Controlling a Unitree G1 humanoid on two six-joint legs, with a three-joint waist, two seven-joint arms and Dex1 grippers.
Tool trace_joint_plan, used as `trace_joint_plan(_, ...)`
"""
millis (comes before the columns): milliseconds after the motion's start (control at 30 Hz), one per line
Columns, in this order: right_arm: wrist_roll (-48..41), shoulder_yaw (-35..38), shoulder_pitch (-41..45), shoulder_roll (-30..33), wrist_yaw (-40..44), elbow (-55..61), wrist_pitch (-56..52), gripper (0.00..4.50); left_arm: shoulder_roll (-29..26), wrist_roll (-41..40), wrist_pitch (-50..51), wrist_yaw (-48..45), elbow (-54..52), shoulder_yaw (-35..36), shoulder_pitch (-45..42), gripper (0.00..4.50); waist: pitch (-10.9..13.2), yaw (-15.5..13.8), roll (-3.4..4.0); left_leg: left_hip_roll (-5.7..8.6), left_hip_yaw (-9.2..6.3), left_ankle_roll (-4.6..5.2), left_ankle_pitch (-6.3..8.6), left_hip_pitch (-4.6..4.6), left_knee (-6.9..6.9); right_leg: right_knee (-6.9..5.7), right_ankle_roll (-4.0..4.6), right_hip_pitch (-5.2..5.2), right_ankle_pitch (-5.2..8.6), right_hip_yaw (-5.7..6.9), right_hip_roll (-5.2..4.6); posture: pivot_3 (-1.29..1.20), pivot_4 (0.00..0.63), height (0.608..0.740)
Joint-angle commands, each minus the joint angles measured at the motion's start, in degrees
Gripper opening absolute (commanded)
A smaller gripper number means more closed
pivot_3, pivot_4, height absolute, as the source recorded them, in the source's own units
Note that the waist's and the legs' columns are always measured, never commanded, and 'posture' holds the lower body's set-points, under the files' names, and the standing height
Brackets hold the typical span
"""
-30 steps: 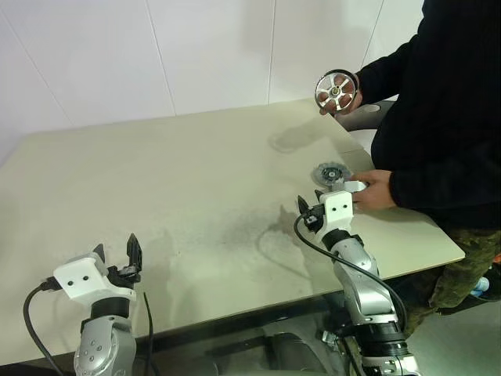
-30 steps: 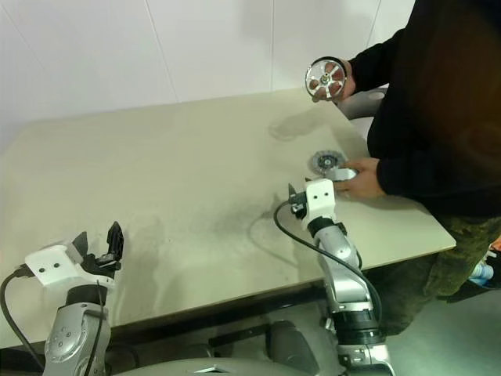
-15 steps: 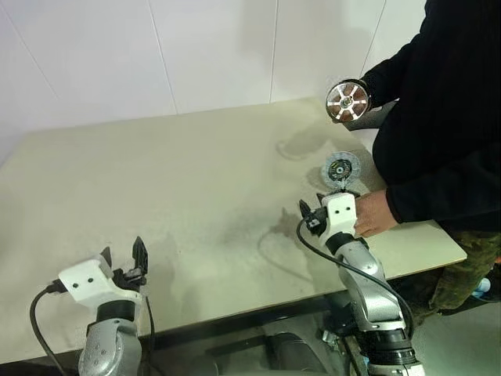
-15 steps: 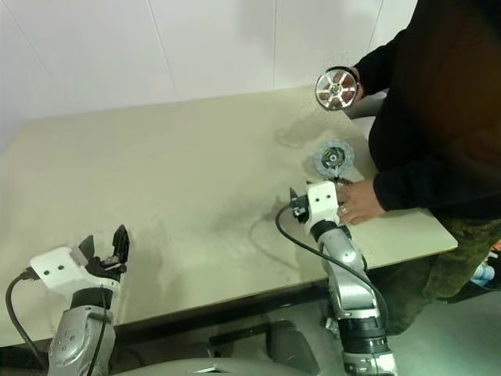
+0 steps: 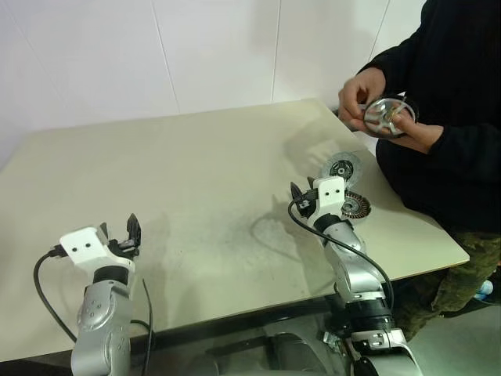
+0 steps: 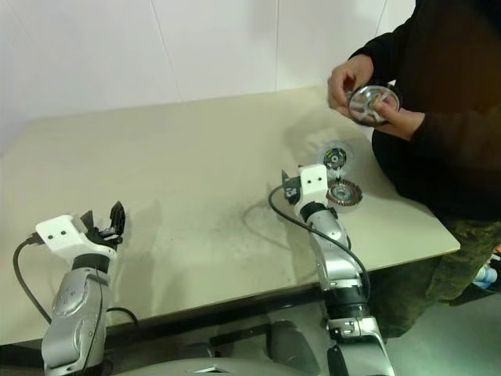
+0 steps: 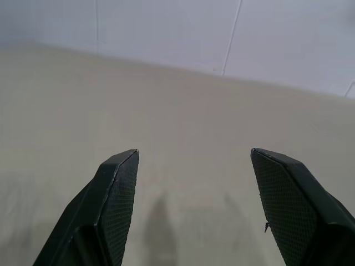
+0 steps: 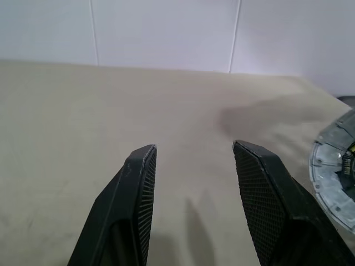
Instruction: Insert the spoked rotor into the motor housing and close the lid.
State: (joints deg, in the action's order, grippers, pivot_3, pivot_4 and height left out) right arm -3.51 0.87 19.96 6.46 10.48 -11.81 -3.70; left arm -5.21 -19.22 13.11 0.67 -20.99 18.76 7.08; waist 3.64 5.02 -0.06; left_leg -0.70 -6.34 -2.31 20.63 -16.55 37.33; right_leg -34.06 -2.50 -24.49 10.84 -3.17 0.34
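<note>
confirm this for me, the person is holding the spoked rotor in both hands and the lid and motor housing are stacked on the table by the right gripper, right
Not stacked. The left eye view shows the lid and motor housing lying side by side on the table by the right gripper. The person's hands do hold the spoked rotor.

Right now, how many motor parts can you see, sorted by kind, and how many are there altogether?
Spoked rotor, held in the person's hands: 1
Motor housing, on the table beside the right claw: 1
Lid, propped at a tilt on the table: 1
Total: 3
</note>
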Motion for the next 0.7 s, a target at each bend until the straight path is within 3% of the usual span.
trace_joint_plan(33,-0.6,1.9,3.7,-0.9,-2.1,-2.2,3.4,2.25,0.0,0.5,-1.5,1.1,-0.5,0.3,-3.3,3.44,0.0,-0.2,0.0,0.0,0.0,0.0,0.0,0.09,0.0,-0.02,0.0,0.07,0.01,0.0,0.01,0.0,0.0,0.74)
trace_joint_plan(700,0.7,-0.1,4.4,-2.9,-3.0,-4.9,7.3,2.25,-3.4,-1.2,-0.9,-0.3,-1.2,4.4,-3.7,3.44,0.0,-1.0,0.01,0.0,0.01,0.0,-0.01,0.14,-0.02,-0.12,-0.01,0.07,-0.01,-0.06,0.03,0.0,0.0,0.74)
